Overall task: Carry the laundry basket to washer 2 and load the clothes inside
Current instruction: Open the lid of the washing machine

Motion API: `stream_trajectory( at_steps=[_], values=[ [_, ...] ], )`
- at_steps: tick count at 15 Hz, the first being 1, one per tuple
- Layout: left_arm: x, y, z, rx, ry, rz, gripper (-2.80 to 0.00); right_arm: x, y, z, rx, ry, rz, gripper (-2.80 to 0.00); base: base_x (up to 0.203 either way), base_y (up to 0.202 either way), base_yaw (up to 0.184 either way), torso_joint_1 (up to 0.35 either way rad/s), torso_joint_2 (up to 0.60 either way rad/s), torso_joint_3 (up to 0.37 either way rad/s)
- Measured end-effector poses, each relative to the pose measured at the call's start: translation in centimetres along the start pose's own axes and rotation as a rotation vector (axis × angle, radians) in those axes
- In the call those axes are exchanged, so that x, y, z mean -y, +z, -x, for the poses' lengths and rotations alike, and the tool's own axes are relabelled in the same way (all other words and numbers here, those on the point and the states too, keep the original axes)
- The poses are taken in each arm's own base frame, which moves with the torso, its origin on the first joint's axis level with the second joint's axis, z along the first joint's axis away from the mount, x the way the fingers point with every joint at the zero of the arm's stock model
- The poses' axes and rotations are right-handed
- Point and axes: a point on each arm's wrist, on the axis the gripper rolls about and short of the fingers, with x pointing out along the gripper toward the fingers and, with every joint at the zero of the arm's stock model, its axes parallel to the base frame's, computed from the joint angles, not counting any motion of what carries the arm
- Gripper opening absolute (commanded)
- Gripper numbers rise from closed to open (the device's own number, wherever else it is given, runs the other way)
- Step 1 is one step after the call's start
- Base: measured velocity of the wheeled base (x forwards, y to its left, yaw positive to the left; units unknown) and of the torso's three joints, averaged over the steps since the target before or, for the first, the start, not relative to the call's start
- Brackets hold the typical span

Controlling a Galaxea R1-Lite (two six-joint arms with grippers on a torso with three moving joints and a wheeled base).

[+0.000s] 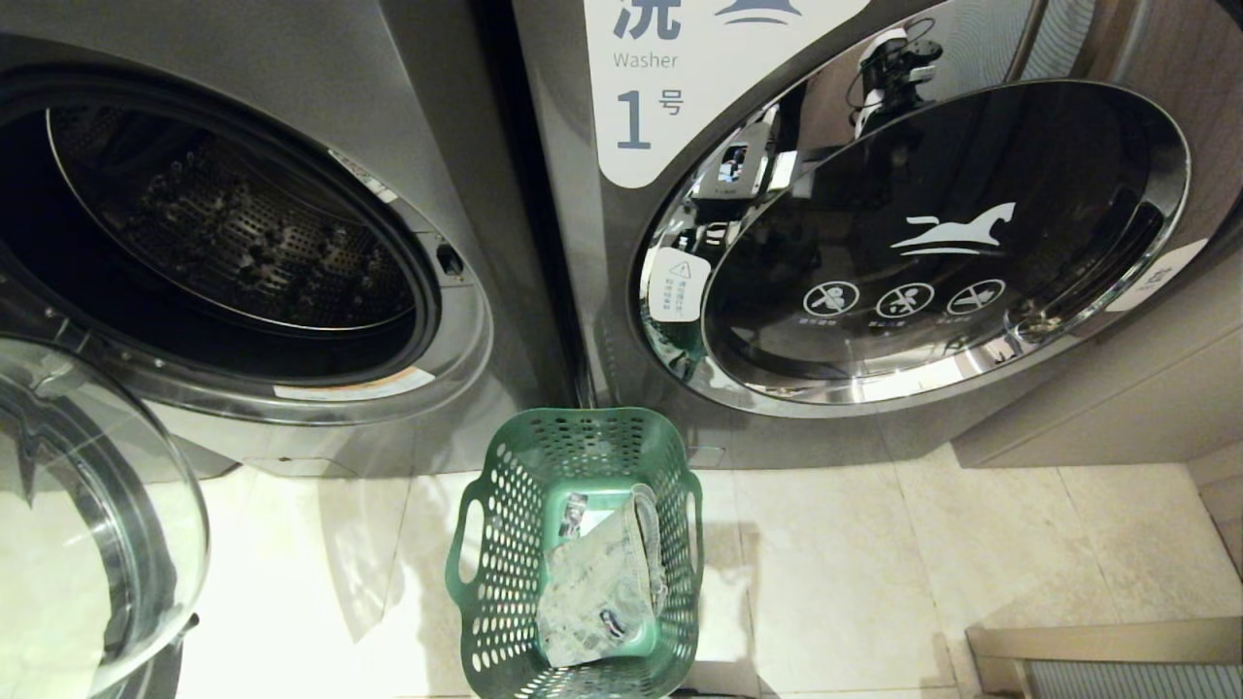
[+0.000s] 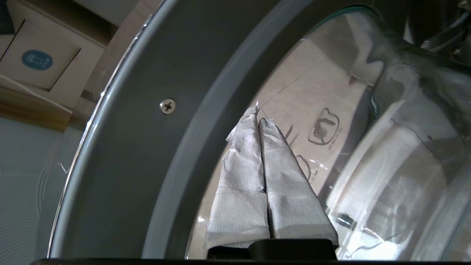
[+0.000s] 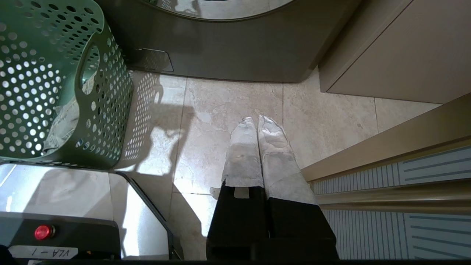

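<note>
Two grippers are pressed closed and empty, the left gripper [image 2: 259,117] by the open washer door [image 2: 147,147], the right gripper [image 3: 256,120] over floor, with the green laundry basket [image 1: 505,544] of clothes [image 1: 597,582] at six o'clock before the washers.

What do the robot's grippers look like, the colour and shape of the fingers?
Both look alike. The left gripper has two long fingers that taper toward the tips, wrapped in crinkled white-grey tape, rising from a black base. The right gripper has the same taped fingers, the wrap looking greyer and worn, above plain black lower sections. No cables or markings show on either.
</note>
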Motion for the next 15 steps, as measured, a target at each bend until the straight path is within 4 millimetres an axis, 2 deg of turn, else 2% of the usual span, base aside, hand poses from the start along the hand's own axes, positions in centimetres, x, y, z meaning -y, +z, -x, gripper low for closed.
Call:
stream_trajectory(
  at_steps=[4, 8, 15],
  values=[
    [-0.1, -0.1, -1.2, -0.02, 0.05, 0.034, -2.8, 0.0, 0.0, 0.0, 0.0, 0.0, 0.0, -2.8, 0.0, 0.0, 0.0, 0.0, 0.0, 0.0],
    [-0.6, 0.9, -2.6, 0.028, 0.108, 0.087, -2.8, 0.0, 0.0, 0.0, 0.0, 0.001, 0.0, -2.8, 0.0, 0.0, 0.0, 0.0, 0.0, 0.0],
    [-1.7, 1.2, -8.1, 0.007, 0.242, 0.12, -2.8, 0.0, 0.0, 0.0, 0.0, 0.0, 0.0, -2.8, 0.0, 0.0, 0.0, 0.0, 0.0, 0.0]
  ],
)
